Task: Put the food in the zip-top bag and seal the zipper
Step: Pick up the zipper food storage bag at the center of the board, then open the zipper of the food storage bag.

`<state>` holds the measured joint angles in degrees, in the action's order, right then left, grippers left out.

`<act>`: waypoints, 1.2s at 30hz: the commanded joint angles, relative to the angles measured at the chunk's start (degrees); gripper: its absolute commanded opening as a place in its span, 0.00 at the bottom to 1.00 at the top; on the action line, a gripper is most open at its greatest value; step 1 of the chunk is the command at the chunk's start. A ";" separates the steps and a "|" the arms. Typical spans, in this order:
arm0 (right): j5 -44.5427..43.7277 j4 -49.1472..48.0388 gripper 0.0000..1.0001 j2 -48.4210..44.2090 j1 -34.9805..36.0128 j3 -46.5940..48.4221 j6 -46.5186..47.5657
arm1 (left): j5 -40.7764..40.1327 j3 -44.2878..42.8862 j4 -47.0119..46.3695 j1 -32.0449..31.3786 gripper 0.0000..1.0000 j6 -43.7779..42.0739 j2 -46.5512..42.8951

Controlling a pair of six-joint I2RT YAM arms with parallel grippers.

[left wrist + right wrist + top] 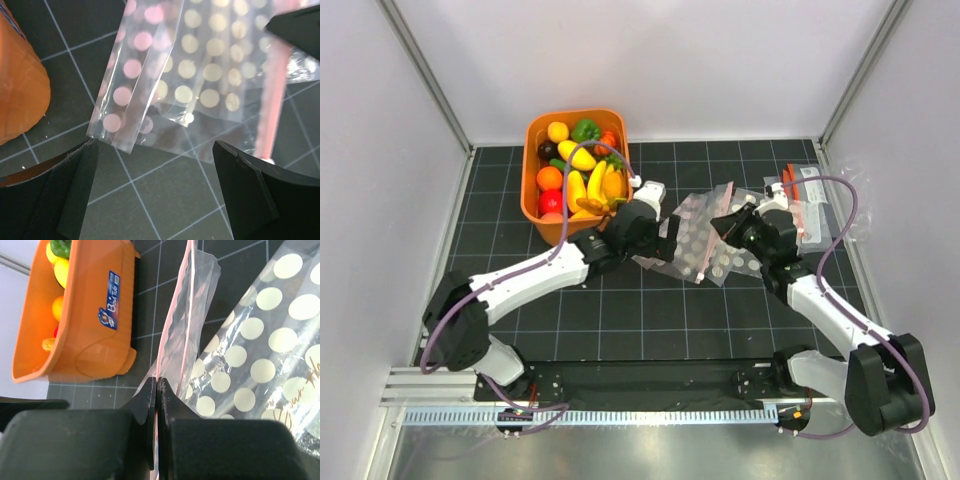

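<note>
right gripper [157, 385]: clamped on zipper [175, 310] of zip-top bag [205, 285], frame centre | left gripper [156, 160]: spread wide over polka-dotted bags [200, 75] | food [578, 158]: in orange bin [532, 205], upper left

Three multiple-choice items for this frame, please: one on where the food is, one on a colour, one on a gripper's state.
1. Where is the food?
A) on a plate
B) in the orange bin
C) in a drawer

2. What colour is the zipper that the right gripper pinches?
A) blue
B) green
C) pale pink

3. The left gripper is:
A) open
B) shut on a fruit
C) shut on the bin

Answers:
1 B: the top view shows the fruits heaped in the bin.
2 C: the right wrist view shows the pink strip between closed fingers.
3 A: its fingers stand wide apart over a dotted bag.
</note>
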<state>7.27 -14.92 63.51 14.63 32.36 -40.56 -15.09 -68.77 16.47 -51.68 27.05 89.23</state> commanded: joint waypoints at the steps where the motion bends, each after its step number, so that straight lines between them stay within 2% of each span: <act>1: -5.24 2.87 0.01 -2.77 2.24 1.48 2.32 | 3.13 3.99 -7.32 0.00 1.00 -0.50 -5.45; 5: -7.00 2.61 0.01 -5.32 4.61 0.43 0.75 | 8.58 8.38 -15.56 -0.17 1.00 -2.52 -8.63; 9: -10.87 2.79 0.01 -6.81 5.75 0.07 -1.27 | 11.40 10.06 -19.63 -0.79 1.00 -4.19 -8.11; 17: -12.54 2.17 0.01 -5.41 10.06 1.57 -1.54 | 10.09 10.15 -22.71 -3.77 0.99 -8.06 -6.88; 26: -16.32 -2.66 0.01 -6.64 16.03 0.34 -2.07 | 6.92 10.06 -22.97 -5.71 0.96 -10.00 -6.35; 36: -19.66 -3.98 0.01 -6.82 20.26 0.34 -1.63 | 3.05 8.92 -22.45 -6.94 0.77 -11.40 -4.51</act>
<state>-9.30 -14.85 58.11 33.85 32.32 -42.22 -9.67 -58.61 -3.57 -58.06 17.15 84.16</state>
